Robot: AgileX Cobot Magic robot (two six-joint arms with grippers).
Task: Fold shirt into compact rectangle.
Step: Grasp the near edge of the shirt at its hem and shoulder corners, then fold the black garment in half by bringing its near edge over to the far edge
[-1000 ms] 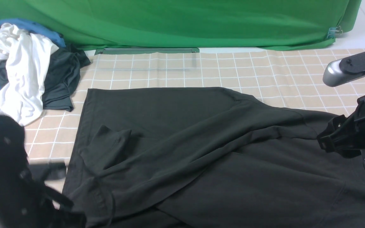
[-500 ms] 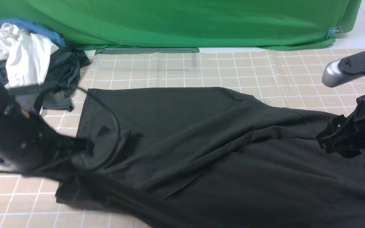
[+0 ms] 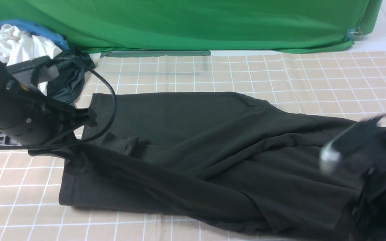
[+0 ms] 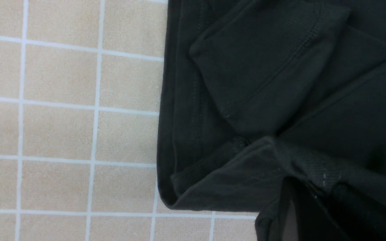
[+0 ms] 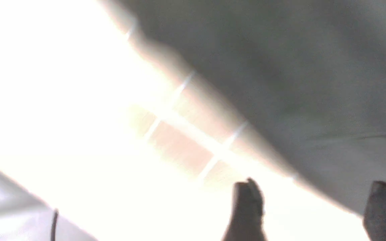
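Black shirt [image 3: 193, 140] lies spread across the checked tabletop [image 3: 280, 73], one long fold pulled over the body. Left gripper [image 3: 90, 120] is pressed together, pinching shirt fabric at the left end. The left wrist and front views both show a sleeve end [image 4: 263, 60] lying by the hem [image 4: 179, 100]. Right gripper [image 5: 313, 201] is spread with nothing between its fingers; the front view shows it only as blur. A pile of white, blue and dark grey garments [image 3: 22, 50] sits back left.
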